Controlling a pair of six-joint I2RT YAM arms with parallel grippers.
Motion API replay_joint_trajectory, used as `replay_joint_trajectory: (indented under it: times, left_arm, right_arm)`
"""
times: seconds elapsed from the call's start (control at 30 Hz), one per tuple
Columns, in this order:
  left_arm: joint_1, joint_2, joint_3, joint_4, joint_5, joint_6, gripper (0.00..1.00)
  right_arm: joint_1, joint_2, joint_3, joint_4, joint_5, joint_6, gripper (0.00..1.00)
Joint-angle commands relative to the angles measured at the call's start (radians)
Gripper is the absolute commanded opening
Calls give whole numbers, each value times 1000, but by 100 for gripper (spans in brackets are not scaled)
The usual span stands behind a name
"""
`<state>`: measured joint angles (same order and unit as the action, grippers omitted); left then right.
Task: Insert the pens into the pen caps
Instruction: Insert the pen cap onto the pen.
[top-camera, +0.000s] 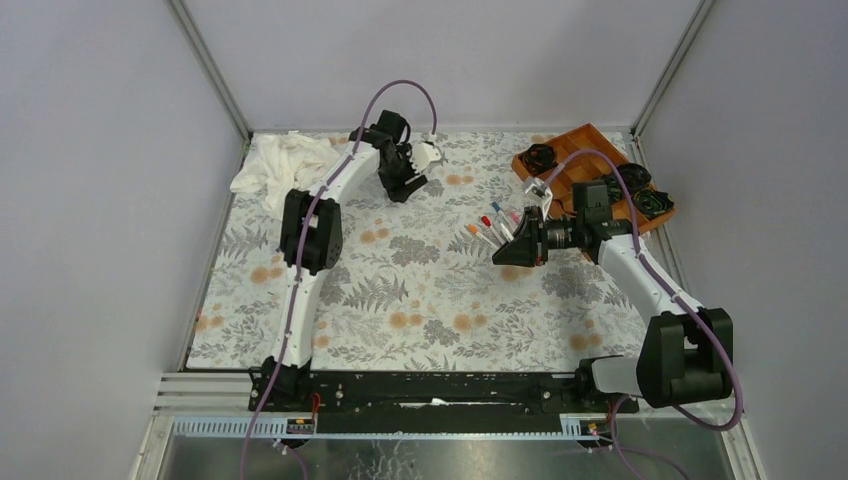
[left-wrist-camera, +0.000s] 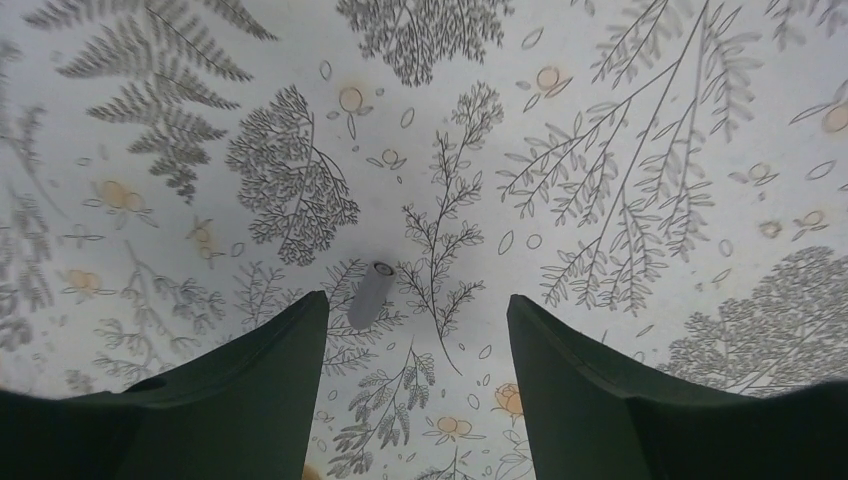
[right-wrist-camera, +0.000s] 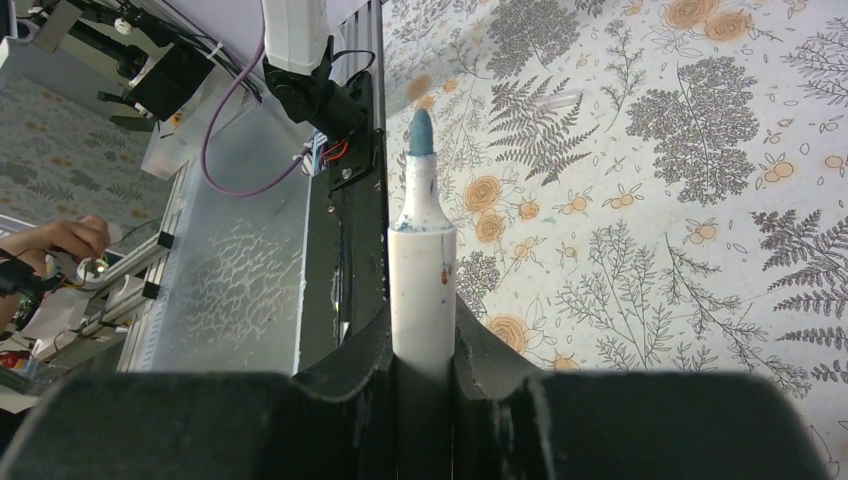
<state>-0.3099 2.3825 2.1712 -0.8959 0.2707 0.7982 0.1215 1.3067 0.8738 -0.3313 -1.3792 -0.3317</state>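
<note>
My right gripper (right-wrist-camera: 422, 335) is shut on a white pen (right-wrist-camera: 422, 255) whose blue tip (right-wrist-camera: 420, 132) points away from the fingers. In the top view this gripper (top-camera: 514, 248) hovers just in front of a cluster of white pens with coloured ends (top-camera: 490, 226) on the floral cloth. My left gripper (left-wrist-camera: 418, 305) is open and low over the cloth at the far middle (top-camera: 406, 186). A small pale grey cylinder, seemingly a cap (left-wrist-camera: 370, 295), lies between its fingers, nearer the left finger (left-wrist-camera: 290, 350). I cannot pick out separate caps in the top view.
A wooden tray (top-camera: 578, 150) at the back right holds black rosette-shaped objects (top-camera: 540, 155). A crumpled white cloth (top-camera: 272, 165) lies at the back left. A faint pale stick (right-wrist-camera: 556, 100) lies on the cloth beyond the held pen. Frame posts stand at the far corners.
</note>
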Motion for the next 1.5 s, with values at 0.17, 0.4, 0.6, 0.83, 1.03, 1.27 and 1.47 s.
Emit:
replay_joint_trajectory:
  times: [0.17, 0.4, 0.6, 0.83, 1.03, 1.27, 1.47]
  left_arm:
    - [53, 87, 72, -57, 49, 103, 67]
    - [75, 138, 95, -46, 50, 111, 58]
    - [78, 163, 95, -52, 55, 91, 40]
    - [78, 116, -6, -101, 56, 34, 27]
    - [69, 54, -109, -93, 50, -244, 4]
    - [-16, -104, -417, 42, -211, -756, 1]
    - [-100, -178, -630, 91, -313, -970, 4]
  right_arm:
    - [-23, 34, 68, -87, -38, -87, 0]
    - [-31, 41, 70, -100, -55, -96, 0]
    - [-34, 43, 73, -109, -58, -103, 0]
    - [-35, 32, 72, -107, -69, -107, 0]
    - [-35, 12, 62, -90, -70, -98, 0]
    - [-34, 0, 53, -85, -73, -102, 0]
    - [-34, -2, 48, -83, -76, -104, 0]
